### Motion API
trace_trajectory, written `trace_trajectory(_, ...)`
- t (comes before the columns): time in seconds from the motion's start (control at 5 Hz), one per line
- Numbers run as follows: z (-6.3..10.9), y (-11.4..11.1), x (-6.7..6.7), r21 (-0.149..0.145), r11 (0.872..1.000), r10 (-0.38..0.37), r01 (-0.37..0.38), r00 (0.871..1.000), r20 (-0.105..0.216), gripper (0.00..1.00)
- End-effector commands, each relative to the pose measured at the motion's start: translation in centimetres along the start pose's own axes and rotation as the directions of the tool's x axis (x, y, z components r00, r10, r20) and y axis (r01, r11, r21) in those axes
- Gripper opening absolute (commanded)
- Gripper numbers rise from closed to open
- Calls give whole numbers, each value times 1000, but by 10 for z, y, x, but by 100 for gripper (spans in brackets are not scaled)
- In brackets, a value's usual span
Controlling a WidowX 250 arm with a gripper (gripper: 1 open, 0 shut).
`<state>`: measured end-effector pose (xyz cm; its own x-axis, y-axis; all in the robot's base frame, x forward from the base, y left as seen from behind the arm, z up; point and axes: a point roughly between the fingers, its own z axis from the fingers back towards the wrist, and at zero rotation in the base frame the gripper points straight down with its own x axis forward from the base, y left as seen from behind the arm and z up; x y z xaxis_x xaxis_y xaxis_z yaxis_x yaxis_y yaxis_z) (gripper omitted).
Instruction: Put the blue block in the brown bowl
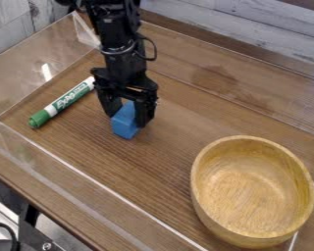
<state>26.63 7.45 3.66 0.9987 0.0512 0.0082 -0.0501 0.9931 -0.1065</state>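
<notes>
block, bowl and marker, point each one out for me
block [123, 125], camera view, lower front face below the tool.
bowl [251, 147], camera view, far part of its thick rim.
marker [66, 101], camera view, middle of the white barrel.

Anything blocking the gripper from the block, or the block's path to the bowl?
Nothing visible. The open gripper hangs right over the block, fingers straddling it. Bare table lies between block and bowl. The marker lies on the far side, away from the bowl.
</notes>
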Motion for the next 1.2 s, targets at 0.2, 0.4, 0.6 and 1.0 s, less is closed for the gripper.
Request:
trace_trajectory(0.2,7,-1,5,7,1000,-2,2,1000,31,0)
trace_trajectory(0.4,13,-3,4,13,1000,-3,3,1000,24,0)
trace_trajectory(0.6,19,-5,3,20,1000,-3,3,1000,18,0)
trace_trajectory(1.0,41,-13,2,41,999,-1,0,1000,14,0)
